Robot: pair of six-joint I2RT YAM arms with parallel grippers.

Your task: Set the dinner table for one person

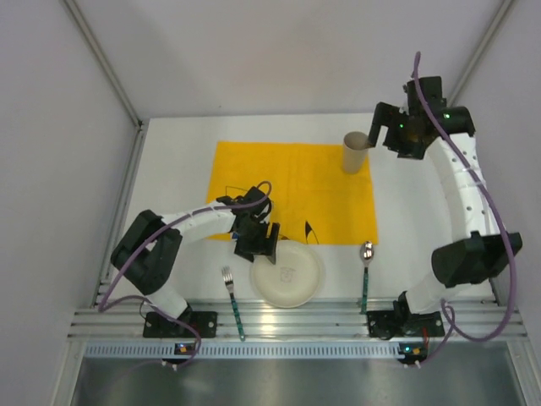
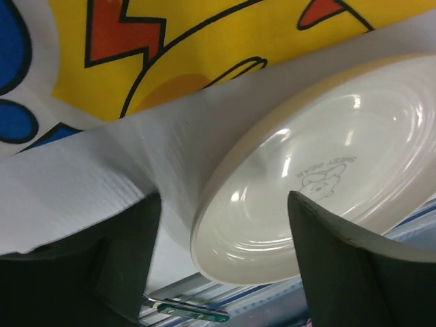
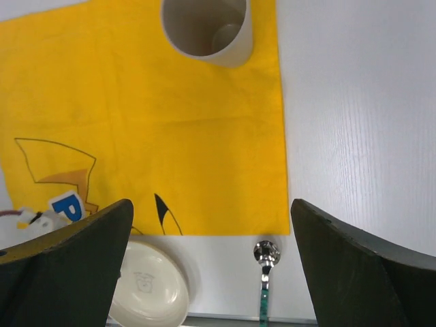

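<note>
Plate sits just ahead, between the wide-spread fingers of your left pincer. Your right pincer gapes wide too, cup standing ahead of it on the placemat.

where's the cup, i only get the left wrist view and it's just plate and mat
Observer: The cup stands upright on the far right corner of the yellow placemat.
Operator: is the right arm holding it
Observer: No. The right gripper is open and empty.
Operator: and the spoon
Observer: The spoon lies on the bare table to the right of the plate, off the placemat, with its bowl end toward the far side.
</note>
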